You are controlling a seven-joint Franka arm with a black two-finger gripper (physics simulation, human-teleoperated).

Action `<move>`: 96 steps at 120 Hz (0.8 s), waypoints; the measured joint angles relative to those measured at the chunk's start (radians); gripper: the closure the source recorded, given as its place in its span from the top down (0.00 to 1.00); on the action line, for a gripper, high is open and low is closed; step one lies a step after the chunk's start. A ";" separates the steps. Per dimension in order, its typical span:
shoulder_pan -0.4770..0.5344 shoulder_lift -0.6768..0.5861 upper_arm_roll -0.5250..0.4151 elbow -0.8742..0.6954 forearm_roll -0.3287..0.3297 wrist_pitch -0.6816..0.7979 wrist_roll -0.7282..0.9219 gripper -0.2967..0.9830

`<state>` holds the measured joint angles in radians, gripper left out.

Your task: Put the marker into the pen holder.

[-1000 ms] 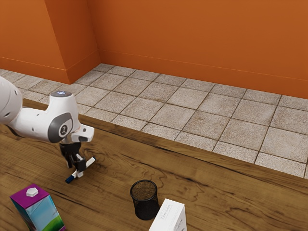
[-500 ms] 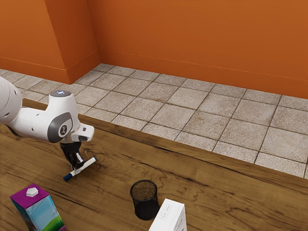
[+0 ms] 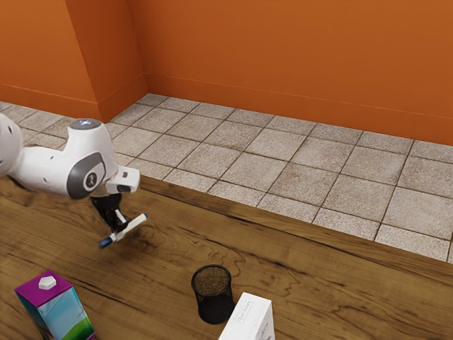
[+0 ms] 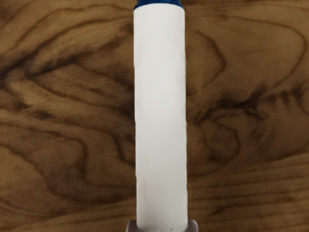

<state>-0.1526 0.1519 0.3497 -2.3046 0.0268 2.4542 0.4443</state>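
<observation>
Jaws narrow on marker (image 3: 136, 222), above desk (image 3: 163, 255).
Prob. light, stiff, slick; mid-barrel hold OK, tilt upright for mesh pen holder (image 3: 214, 304).

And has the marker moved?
Yes, the marker has gone up in the exterior view, closer to the table's far edge than it was before.

The gripper (image 3: 119, 229), its fingers spread wider at first, had closed around the marker (image 3: 135, 224) from both sides, and the arm (image 3: 53, 170) had lifted it up from the table (image 3: 163, 283).
</observation>
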 joint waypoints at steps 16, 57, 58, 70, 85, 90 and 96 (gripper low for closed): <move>-0.033 -0.033 -0.006 0.059 0.005 -0.016 -0.007 0.16; -0.179 0.075 -0.060 0.384 0.007 -0.205 -0.017 0.16; -0.182 0.078 -0.063 0.392 0.007 -0.212 -0.017 0.16; -0.203 0.102 -0.098 0.463 0.003 -0.313 -0.022 0.16; -0.228 0.144 -0.125 0.552 0.004 -0.473 -0.041 0.16; -0.240 0.165 -0.138 0.596 0.006 -0.536 -0.050 0.16; -0.256 0.189 -0.156 0.653 0.008 -0.616 -0.064 0.16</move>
<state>-0.4086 0.3413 0.1934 -1.6513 0.0349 1.8381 0.3805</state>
